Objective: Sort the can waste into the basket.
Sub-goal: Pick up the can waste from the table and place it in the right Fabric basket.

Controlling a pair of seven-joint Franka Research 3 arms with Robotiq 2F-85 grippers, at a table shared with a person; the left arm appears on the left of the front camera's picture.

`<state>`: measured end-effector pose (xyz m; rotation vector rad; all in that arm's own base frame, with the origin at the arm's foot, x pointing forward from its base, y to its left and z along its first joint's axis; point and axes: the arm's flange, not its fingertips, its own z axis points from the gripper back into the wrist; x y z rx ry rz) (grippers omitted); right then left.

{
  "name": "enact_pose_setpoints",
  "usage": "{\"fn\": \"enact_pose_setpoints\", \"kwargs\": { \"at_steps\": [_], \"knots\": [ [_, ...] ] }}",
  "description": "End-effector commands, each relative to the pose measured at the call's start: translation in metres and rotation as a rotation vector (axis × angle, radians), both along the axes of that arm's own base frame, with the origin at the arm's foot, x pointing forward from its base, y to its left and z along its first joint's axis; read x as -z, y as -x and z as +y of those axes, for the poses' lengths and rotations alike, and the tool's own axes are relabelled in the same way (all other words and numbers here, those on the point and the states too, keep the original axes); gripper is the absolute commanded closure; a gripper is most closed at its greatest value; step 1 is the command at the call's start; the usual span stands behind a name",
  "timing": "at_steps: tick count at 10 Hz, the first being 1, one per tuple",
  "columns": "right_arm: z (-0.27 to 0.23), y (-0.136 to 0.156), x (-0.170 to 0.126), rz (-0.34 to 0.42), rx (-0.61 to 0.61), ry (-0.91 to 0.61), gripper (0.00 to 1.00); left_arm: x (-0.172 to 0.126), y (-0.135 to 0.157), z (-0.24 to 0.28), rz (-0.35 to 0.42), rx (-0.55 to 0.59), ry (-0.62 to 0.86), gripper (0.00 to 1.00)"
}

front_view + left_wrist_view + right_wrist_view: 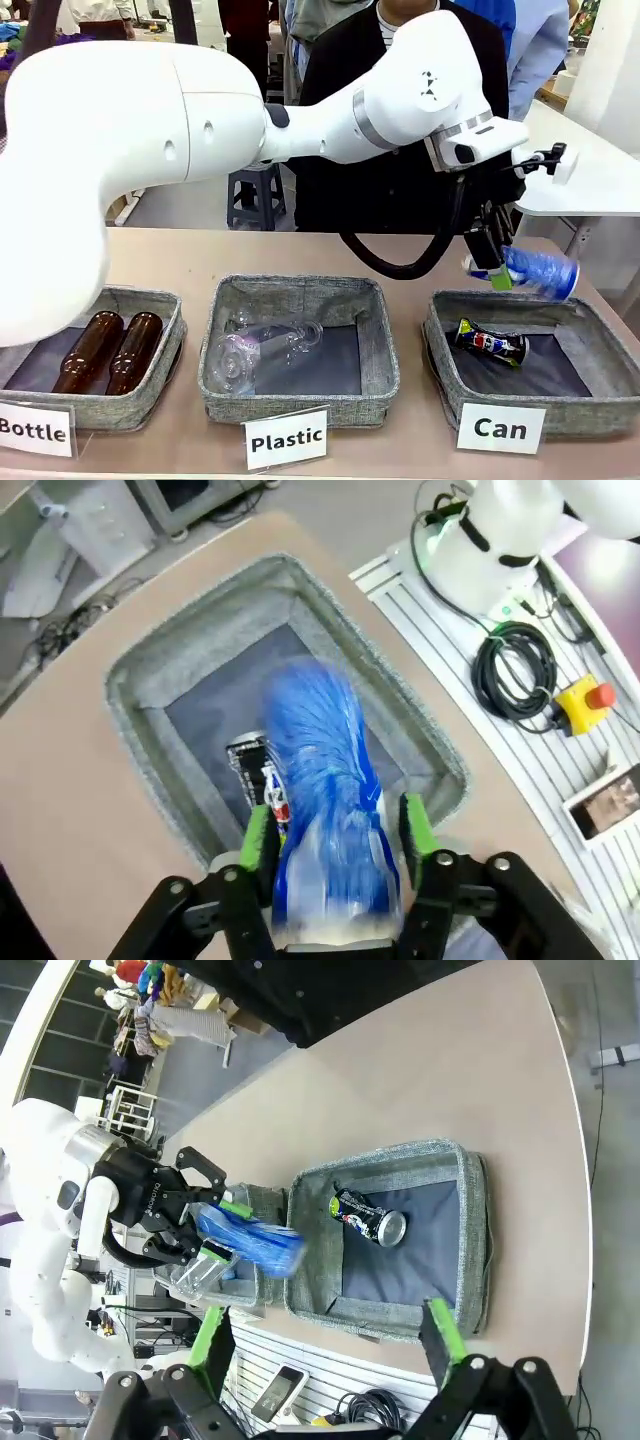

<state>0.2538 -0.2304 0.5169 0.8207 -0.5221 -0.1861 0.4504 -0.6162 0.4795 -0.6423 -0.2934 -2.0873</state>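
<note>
The left gripper (492, 262) has let go of the blue can (538, 271) above the far edge of the basket (590, 345), where the dark can (490, 342) lies. The blue can is falling into the basket. The right gripper (330, 1345) is open, holding nothing.

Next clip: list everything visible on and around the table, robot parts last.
Blue can: one, blue and white, falling above the Can basket.
Dark can: one, lying inside the Can basket.
Can basket: one, grey, robot's right.
Plastic basket: one, grey, middle.
Clear plastic bottles: count unclear, in the Plastic basket.
Bottle basket: one, grey, robot's left.
Brown glass bottles: two, in the Bottle basket.
Signs: three, white.
People: several, one in dark clothes, far side.
Left gripper: fingers open, blue can let go.
Right gripper: fingers apart, nothing held.
</note>
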Motion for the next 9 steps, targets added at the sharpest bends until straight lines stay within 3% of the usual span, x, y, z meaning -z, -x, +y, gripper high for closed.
{"fn": "enact_pose_setpoints", "kwargs": {
  "at_steps": [1,6,8,9],
  "knots": [
    [0.002,0.001,-0.002,0.014,0.004,-0.004,0.0,-0.001,0.005,0.006,-0.045,0.01,0.028,0.0],
    [0.002,0.001,-0.002,0.014,0.004,-0.004,0.0,-0.011,0.008,0.019,-0.027,0.009,0.088,0.0],
    [0.008,-0.007,0.003,-0.01,-0.043,-0.021,0.0,-0.025,0.008,0.056,0.052,-0.071,0.067,0.0],
    [0.022,-0.023,0.01,-0.019,-0.05,-0.042,0.0,-0.034,0.009,0.086,0.13,-0.08,0.072,0.0]
  ]
}}
